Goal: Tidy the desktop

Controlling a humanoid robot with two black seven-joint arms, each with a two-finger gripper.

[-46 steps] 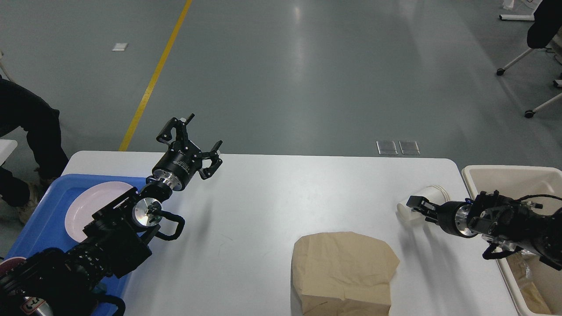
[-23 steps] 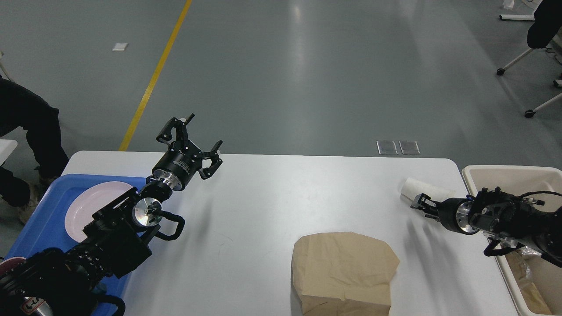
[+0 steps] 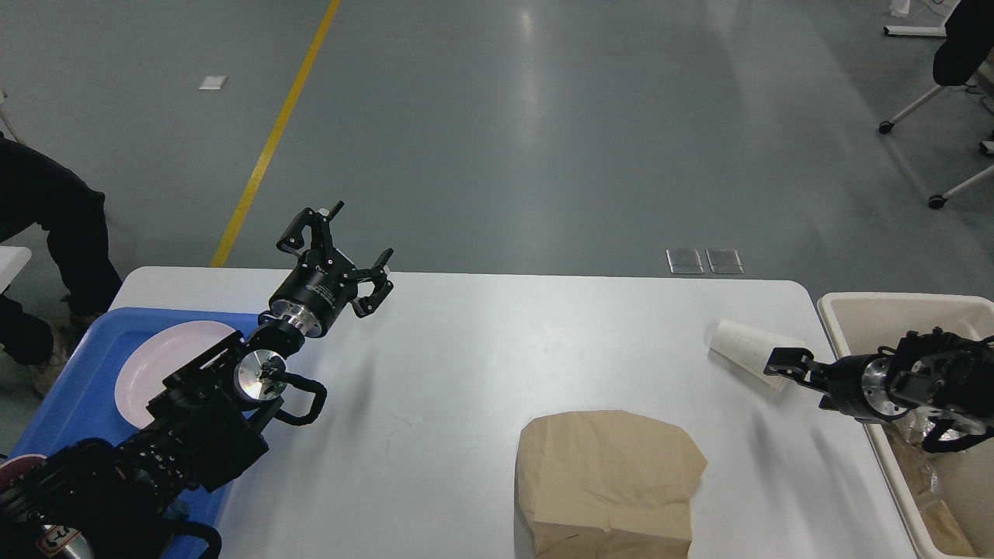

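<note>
Head view: no brand or label can be read; the small print on the left wrist collar is too fine to make out. The desktop [image 3: 466,373] fills the lower middle of the picture and serves as the landmark here.

The left gripper [image 3: 342,248] hangs over the desktop's far left corner, its two fingers spread wide apart, holding and touching nothing.

The right gripper [image 3: 780,363] reaches in over the desktop's right end. Its fingers are spread wide open at the rim end of a white paper cup [image 3: 742,345], which lies tipped on its side with its base pointing left, toward the desktop's middle. The cup rests on the surface.

A crumpled brown bag [image 3: 609,481] lies on the desktop's near edge, right of centre, well apart from both grippers.

On the desktop's left end sits a blue tray [image 3: 78,388] with a pink plate [image 3: 155,369] in it, partly hidden by the left arm. Just beside the desktop's right end stands a beige bin [image 3: 893,307], with the right arm passing over it.
</note>
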